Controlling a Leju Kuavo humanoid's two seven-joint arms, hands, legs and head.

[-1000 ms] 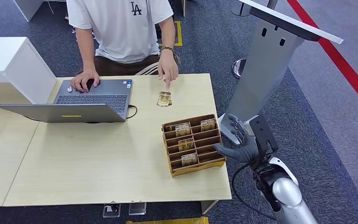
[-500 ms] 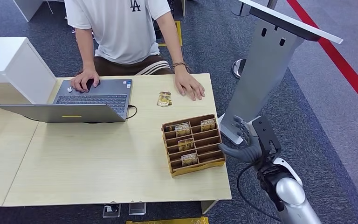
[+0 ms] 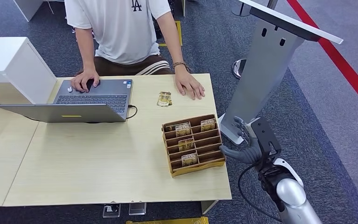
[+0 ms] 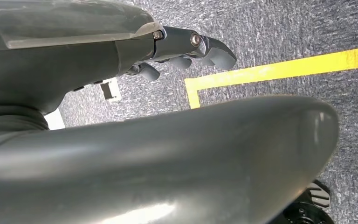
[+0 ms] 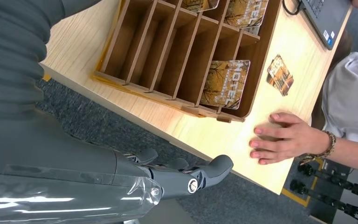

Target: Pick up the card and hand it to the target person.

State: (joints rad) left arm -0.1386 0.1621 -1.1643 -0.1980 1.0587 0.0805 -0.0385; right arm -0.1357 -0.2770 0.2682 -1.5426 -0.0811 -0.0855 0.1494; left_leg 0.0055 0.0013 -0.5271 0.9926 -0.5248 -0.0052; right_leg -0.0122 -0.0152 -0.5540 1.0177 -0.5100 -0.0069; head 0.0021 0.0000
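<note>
A small brown-and-gold card (image 3: pixel 164 99) (image 5: pixel 279 74) lies flat on the light wooden table (image 3: pixel 98 158), in front of the seated person (image 3: pixel 121 28). The person's hand (image 3: pixel 189 87) (image 5: pixel 283 138) rests flat on the table just to the right of the card. A wooden slotted rack (image 3: pixel 213 140) (image 5: pixel 168 51) stands nearer me and holds several similar cards (image 5: pixel 225 84). My right hand (image 3: pixel 243 143) (image 5: pixel 177 177) hovers open and empty off the table's right edge, beside the rack. My left hand (image 4: pixel 182 46) hangs over the carpet, its fingers extended and holding nothing.
A grey laptop (image 3: pixel 93 98) sits at the table's back left with the person's other hand on it. A white cabinet (image 3: pixel 14 65) stands at the left. A grey kiosk post (image 3: pixel 265 65) rises right behind my right hand. Yellow floor tape (image 4: pixel 279 70) marks the carpet.
The person's hand left off pointing at the card and now lies flat to its right. My right hand has shifted slightly right and down beside the rack.
</note>
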